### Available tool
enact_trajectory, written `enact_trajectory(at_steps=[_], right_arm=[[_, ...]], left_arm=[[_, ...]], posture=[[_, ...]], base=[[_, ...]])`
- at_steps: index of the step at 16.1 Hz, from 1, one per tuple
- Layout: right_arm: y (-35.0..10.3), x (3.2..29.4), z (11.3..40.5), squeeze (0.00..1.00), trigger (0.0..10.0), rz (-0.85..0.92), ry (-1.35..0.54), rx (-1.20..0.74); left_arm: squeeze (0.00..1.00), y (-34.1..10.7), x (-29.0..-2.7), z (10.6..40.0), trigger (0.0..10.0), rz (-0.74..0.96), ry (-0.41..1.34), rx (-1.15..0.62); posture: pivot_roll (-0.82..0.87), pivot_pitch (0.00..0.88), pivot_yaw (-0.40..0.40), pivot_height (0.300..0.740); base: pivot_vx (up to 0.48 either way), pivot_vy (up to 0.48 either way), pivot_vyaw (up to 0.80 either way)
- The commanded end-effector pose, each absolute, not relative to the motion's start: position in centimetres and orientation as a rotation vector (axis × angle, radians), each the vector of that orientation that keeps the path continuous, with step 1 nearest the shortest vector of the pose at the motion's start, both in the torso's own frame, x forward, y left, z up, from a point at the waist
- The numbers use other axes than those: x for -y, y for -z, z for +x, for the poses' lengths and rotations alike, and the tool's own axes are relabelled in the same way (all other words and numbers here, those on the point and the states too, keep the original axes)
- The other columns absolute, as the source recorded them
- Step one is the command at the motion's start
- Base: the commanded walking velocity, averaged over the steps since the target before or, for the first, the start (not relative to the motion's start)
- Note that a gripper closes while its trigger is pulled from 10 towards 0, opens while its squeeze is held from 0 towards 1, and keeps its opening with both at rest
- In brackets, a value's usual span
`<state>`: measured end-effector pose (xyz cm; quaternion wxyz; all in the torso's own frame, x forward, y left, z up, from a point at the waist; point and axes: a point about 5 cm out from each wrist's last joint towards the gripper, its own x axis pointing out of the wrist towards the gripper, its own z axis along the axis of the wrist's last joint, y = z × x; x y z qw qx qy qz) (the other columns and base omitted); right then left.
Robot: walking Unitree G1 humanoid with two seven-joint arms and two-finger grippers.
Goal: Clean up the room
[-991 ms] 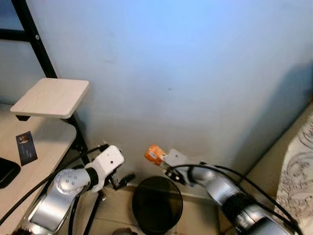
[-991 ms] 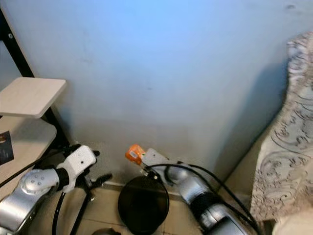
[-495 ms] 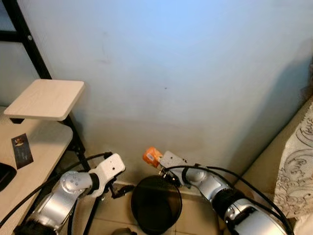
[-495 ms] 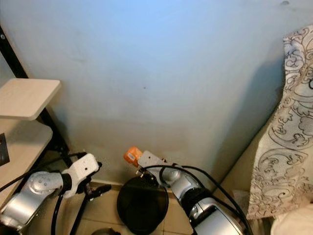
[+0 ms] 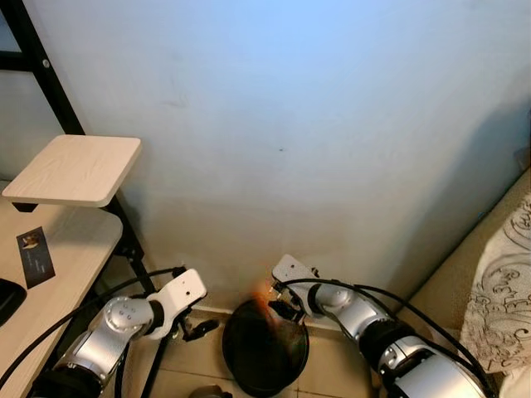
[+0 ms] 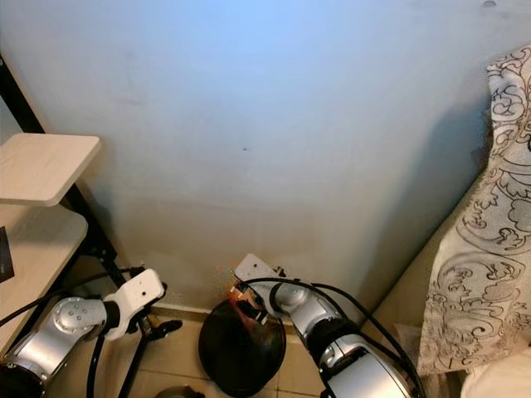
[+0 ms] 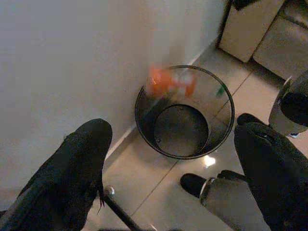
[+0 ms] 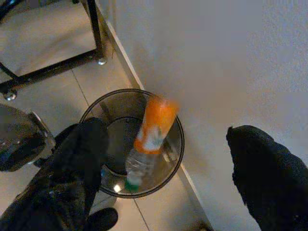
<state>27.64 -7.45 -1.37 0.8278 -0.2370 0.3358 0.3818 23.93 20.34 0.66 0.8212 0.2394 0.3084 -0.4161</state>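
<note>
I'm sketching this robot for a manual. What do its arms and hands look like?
Both arms are silver metal with rounded joints, white wrist housings and looping black cables. The left hand and right hand each have two long, thick black fingers.

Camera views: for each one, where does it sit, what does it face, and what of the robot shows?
Left and right eye views: on the head, looking down at the wall, the black bin and both silver arms.
Left wrist view: along the left gripper, open jaws, toward the bin.
Right wrist view: along the right gripper, open jaws, above the bin.
Shared: the orange bottle falling at the bin's mouth.
</note>
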Motion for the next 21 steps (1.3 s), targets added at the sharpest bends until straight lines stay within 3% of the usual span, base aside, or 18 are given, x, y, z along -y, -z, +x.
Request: enact_trajectory(at_steps=[1,6,7,8,9,10,13,16,21], right_arm=[[1.0,7.5,28.1,1.0,10.0,-0.487,-0.803,-0.706],[-0.2,9.2,29.5,1.0,10.0,-0.394,-0.638,-0.599],[-1.5,10.8,30.4,1.0,10.0,-0.316,-0.535,-0.511],[-3.1,12.7,30.7,1.0,10.0,-0.247,-0.458,-0.421],[-4.2,14.4,30.3,0.59,10.0,-0.208,-0.394,-0.388],[-5.0,15.9,29.4,0.0,10.0,-0.203,-0.338,-0.368],[-6.3,17.0,27.4,0.0,10.0,-0.202,-0.23,-0.331],[-7.2,17.1,25.0,0.0,10.0,-0.134,-0.106,-0.349],[-7.9,17.1,24.1,0.0,10.0,-0.085,-0.013,-0.372]], left_arm=[[0.0,-0.7,-20.7,24.3,10.0,0.526,0.88,-0.642],[0.0,-1.0,-21.6,24.8,10.0,0.471,0.781,-0.544],[0.0,-2.4,-20.6,26.0,10.0,0.364,0.666,-0.412],[0.0,-4.7,-17.9,26.5,10.0,0.271,0.653,-0.304],[0.0,-6.3,-15.4,26.1,10.0,0.248,0.697,-0.257],[0.0,-6.8,-13.9,25.9,10.0,0.241,0.667,-0.235],[0.0,-7.5,-13.7,25.9,10.0,0.165,0.482,-0.22],[0.0,-8.9,-14.1,23.5,10.0,0.191,0.406,-0.236],[0.0,-10.5,-15.1,22.6,10.0,0.234,0.285,-0.217]], posture=[[0.09,0.0,0.005,0.74],[0.08,0.0,0.005,0.74],[0.08,0.0,-0.004,0.74],[0.07,0.0,-0.005,0.74],[0.06,0.0,-0.004,0.74],[0.04,0.0,0.001,0.74],[0.01,0.0,0.007,0.74],[0.0,0.0,0.0,0.74],[0.01,0.0,0.0,0.74]], base=[[0.0,0.0,0.0],[0.0,0.0,0.0],[0.0,0.0,0.0],[0.0,0.0,0.0],[0.0,0.0,0.0],[0.0,0.0,-0.64],[0.0,0.0,-0.76],[0.0,0.0,-0.76],[0.0,0.0,-0.76]])
